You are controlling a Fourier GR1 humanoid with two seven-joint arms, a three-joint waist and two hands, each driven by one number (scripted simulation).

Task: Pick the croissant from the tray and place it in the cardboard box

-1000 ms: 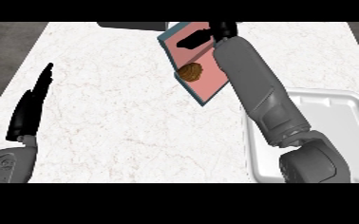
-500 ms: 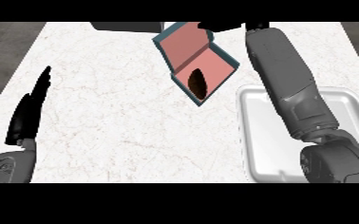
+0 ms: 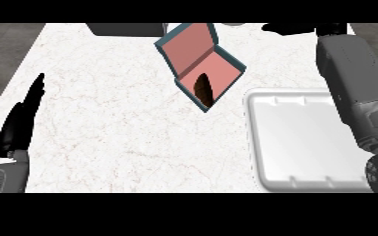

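Croissant [image 3: 201,87] lies inside cardboard box [image 3: 193,46], so placement looks done; right hand [image 3: 295,28] state can't tell, left hand [image 3: 24,114] straight-fingered, resting.

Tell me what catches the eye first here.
A pink open box with teal edges sits askew at the top centre of the counter, a dark brown croissant in its lower half. Lower right lies a white tray, and the left robot hand rests open at the left edge.

Right hand [image 3: 295,28] partly past top edge
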